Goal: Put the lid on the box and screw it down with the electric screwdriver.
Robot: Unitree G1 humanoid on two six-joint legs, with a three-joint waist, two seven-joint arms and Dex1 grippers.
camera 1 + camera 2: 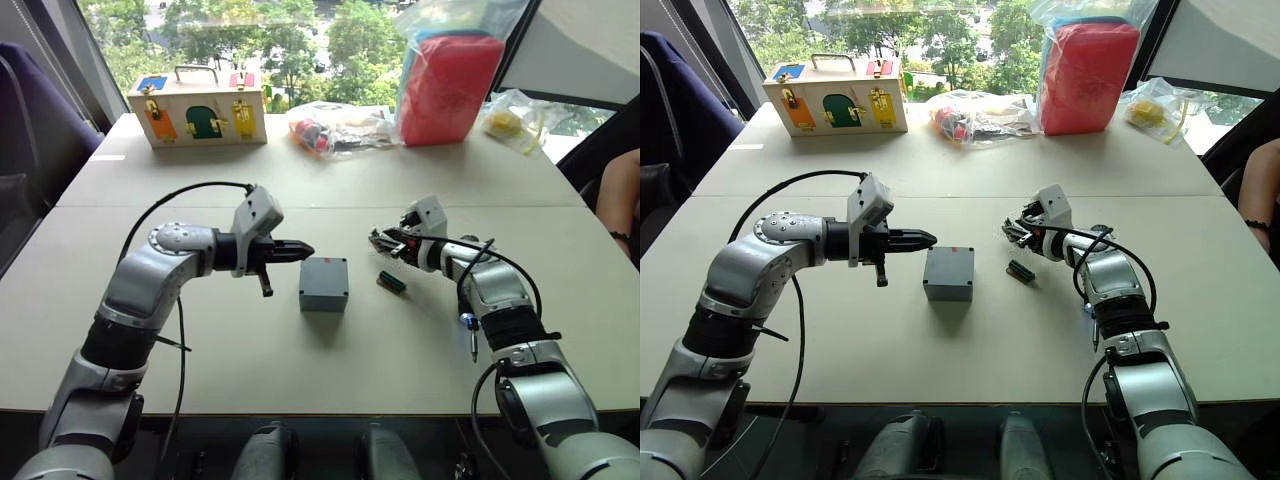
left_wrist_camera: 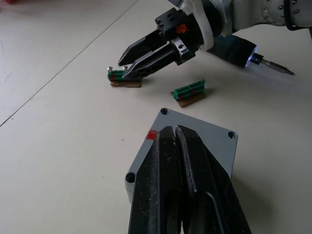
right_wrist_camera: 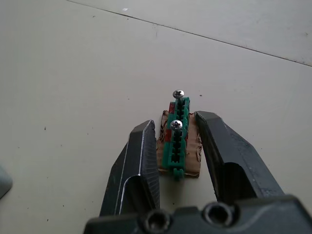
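The grey box [image 1: 323,283] stands mid-table with the flat lid [image 2: 207,139] on top; corner holes and a small red mark show. My left gripper [image 1: 303,250] is shut and empty, hovering just above the box's far-left corner. My right gripper [image 3: 174,121] is open, its fingers [image 3: 141,161] astride a green-brown piece [image 3: 176,141] holding two screws. A second green-brown piece [image 1: 391,283] lies between that gripper and the box. The electric screwdriver [image 1: 470,335] lies beside my right forearm, partly hidden, with its metal bit [image 2: 275,68] and a lit tip showing.
At the back left stands a wooden box [image 1: 197,108] with a handle and coloured doors. Plastic bags [image 1: 340,128], a red bagged bundle [image 1: 447,85] and a yellow bagged item [image 1: 515,122] line the far edge. A person's arm [image 1: 620,205] shows at the right edge.
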